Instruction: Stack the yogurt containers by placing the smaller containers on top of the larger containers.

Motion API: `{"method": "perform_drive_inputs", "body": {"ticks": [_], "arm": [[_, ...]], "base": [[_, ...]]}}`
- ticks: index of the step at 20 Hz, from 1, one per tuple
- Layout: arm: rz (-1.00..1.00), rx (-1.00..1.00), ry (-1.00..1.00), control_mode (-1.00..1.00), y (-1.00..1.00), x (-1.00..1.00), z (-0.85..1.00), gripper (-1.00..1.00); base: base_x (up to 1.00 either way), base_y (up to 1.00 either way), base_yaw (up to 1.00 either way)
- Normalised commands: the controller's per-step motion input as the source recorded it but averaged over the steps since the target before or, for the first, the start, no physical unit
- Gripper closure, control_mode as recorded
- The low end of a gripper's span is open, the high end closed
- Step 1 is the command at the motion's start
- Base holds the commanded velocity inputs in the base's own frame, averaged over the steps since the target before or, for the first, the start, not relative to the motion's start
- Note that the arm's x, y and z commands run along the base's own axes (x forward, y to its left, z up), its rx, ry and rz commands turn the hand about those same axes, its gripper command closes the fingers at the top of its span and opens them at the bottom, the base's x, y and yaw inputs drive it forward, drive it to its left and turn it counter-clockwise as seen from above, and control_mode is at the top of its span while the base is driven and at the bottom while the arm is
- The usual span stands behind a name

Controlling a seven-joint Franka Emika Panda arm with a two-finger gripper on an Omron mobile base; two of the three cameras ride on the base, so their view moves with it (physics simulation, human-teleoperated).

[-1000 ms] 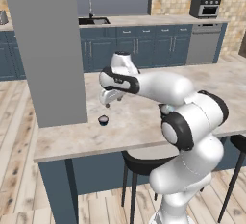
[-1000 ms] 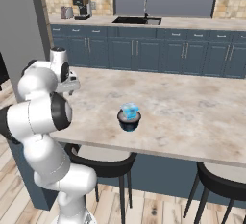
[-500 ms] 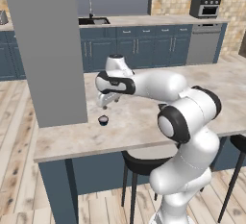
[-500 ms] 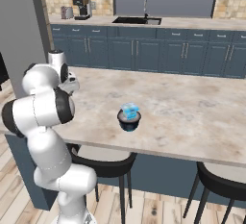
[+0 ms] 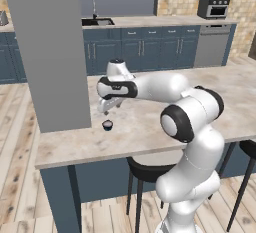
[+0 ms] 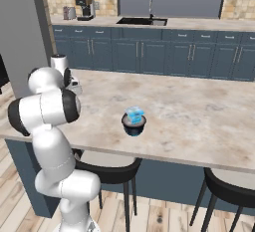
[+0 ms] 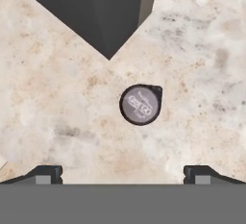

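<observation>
Hovering with fingers wide apart, the gripper (image 7: 123, 172) faces the tiny dark cup (image 7: 140, 104) — seen near the middle of its view — on the counter (image 7: 57, 103).

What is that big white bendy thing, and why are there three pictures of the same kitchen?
It is a robot arm. Two cameras ride behind it, one on each side, and a third sits on its hand looking straight down. Its gripper, like two fingers, is wide open and holds nothing. It hangs over a tiny dark yogurt cup with a dark grey lid, standing on the stone counter near a grey pillar. Further along the counter sits a bigger dark cup with a light-blue container already on top. The tiny cup looks likely to be picked up next.
</observation>
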Motion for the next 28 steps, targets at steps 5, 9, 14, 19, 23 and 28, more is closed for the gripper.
{"method": "perform_drive_inputs", "body": {"ticks": [5,9,14,19,23,28], "arm": [[0.0,0.0,0.0,-1.0,0.05,0.19,-0.17,-1.0],[0.0,0.0,0.0,-1.0,0.03,0.2,-0.17,-1.0],[0.01,0.0,0.0,-1.0,0.05,0.21,-0.13,-1.0],[0.01,0.0,0.0,-1.0,0.05,0.15,-0.12,-1.0],[0.0,0.0,0.0,-1.0,0.09,0.13,-0.18,-1.0],[0.0,0.0,0.0,-1.0,0.03,0.05,-0.11,-1.0]], "base": [[0.0,0.0,0.0],[0.0,0.0,0.0],[0.0,0.0,0.0],[0.0,0.0,0.0],[0.0,0.0,0.0],[0.0,0.0,0.0]]}}
